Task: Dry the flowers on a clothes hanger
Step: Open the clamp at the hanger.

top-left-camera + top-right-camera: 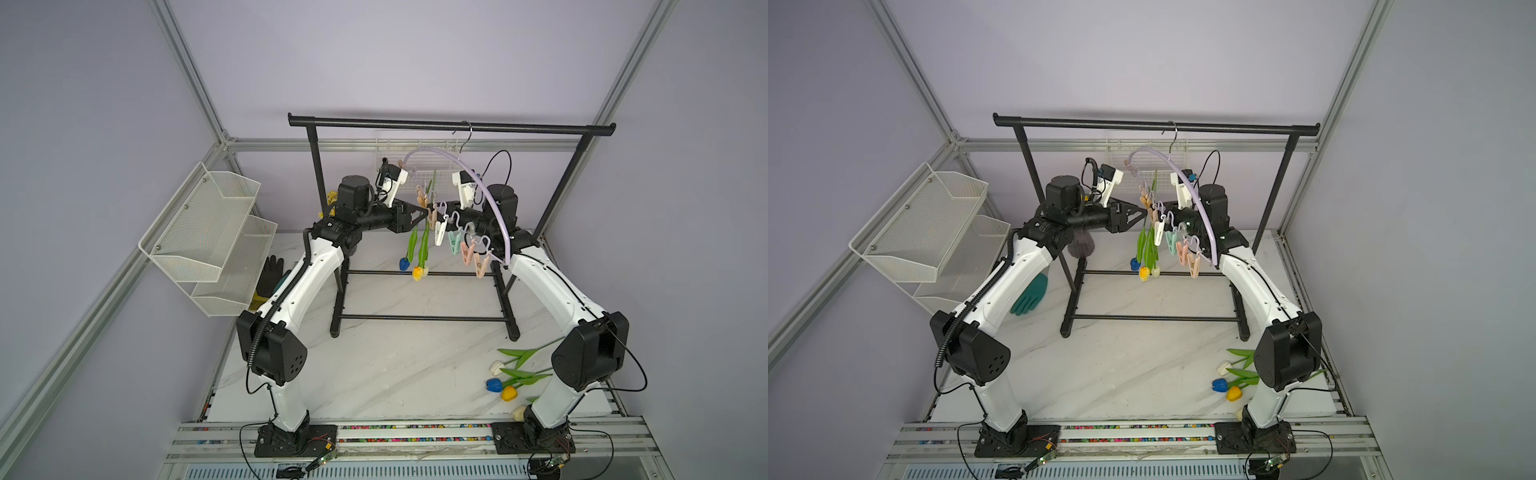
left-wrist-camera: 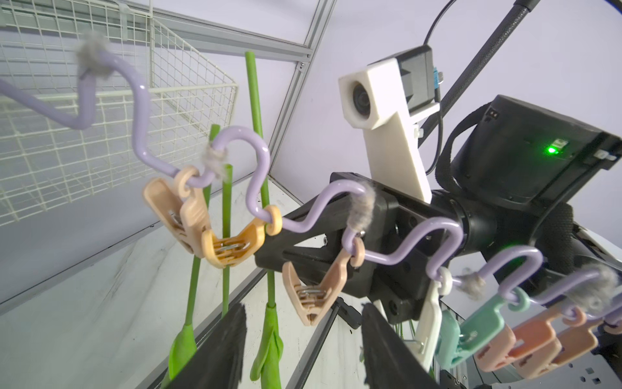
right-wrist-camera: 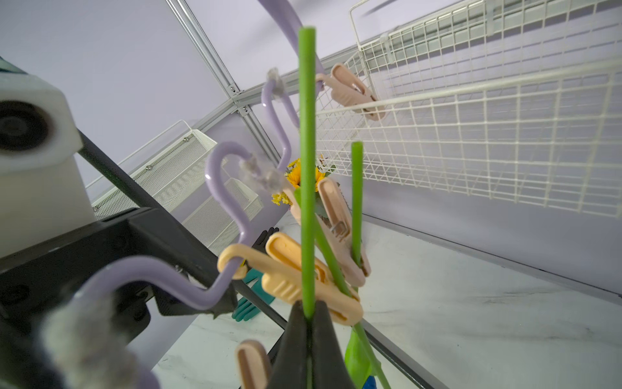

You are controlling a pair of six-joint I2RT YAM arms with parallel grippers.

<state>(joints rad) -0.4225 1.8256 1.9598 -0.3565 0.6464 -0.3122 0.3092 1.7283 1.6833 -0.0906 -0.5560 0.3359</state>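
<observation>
The lilac clothes hanger [image 1: 489, 198] hangs by its metal hook from the black rack bar [image 1: 415, 123], with several pastel pegs along its wavy lower edge. Tulips hang head down from the pegs at its left end, showing a blue head [image 1: 404, 264], a yellow head [image 1: 417, 273] and a cream one [image 1: 1155, 271]. My right gripper [image 3: 308, 311] is shut on a tall upright green stem [image 3: 308, 134] next to a yellowish peg [image 3: 292, 272]. My left gripper [image 2: 304, 311] is open, its fingers either side of a beige peg [image 2: 313, 286] and a stem. More flowers [image 1: 509, 386] lie on the table.
A white mesh shelf [image 1: 208, 232] juts in at the left. A wire basket [image 1: 415, 166] hangs on the back rail. A black glove [image 1: 270, 274] and a teal glove [image 1: 1030, 297] lie under my left arm. A sunflower bouquet [image 1: 331, 197] stands behind it. The rack's base bars [image 1: 419, 318] cross the marble table.
</observation>
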